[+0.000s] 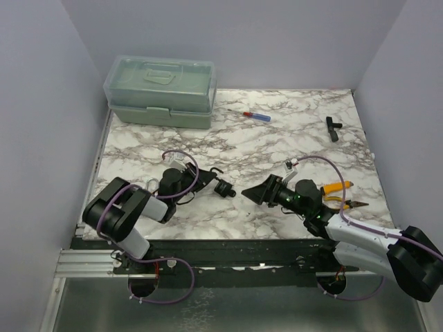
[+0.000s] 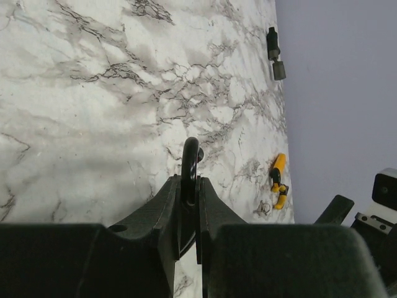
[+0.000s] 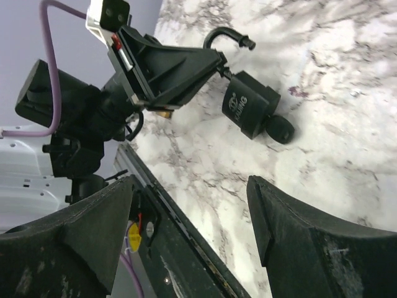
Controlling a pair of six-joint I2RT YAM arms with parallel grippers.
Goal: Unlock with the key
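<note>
Between the two grippers: the padlock (image 1: 223,188) sits low over the marble table (image 1: 297,149), just ahead of the left fingertips and a little ahead of the right ones.
Left gripper (image 1: 210,180): pressed together on the padlock's shackle (image 2: 190,160). Its own wrist view shows the dark steel loop pinched between both fingers (image 2: 164,205) and rising just past their tips.
Shackle shape: from the right wrist camera it hooks out above the left gripper's tip, and its free end stands clear of the lock.
Padlock body (image 3: 248,105): just beyond the left gripper's tip, tilted. I cannot tell whether it rests on the table or hangs just above it.
Key (image 3: 280,129): its black head sticks out of the end of the body farthest from the left gripper, on the side facing the right gripper.
Right gripper (image 1: 248,193): spread wide and holding nothing. Its fingers (image 3: 298,236) frame the lock and key without touching either.
Behind the right gripper: yellow-handled pliers (image 1: 339,194) lie beside its wrist.
Far ahead of the left gripper: a pale green toolbox (image 1: 163,90).
Far ahead of the right gripper: a small screwdriver (image 1: 252,115) and a black T-shaped part (image 1: 333,128), well apart.
</note>
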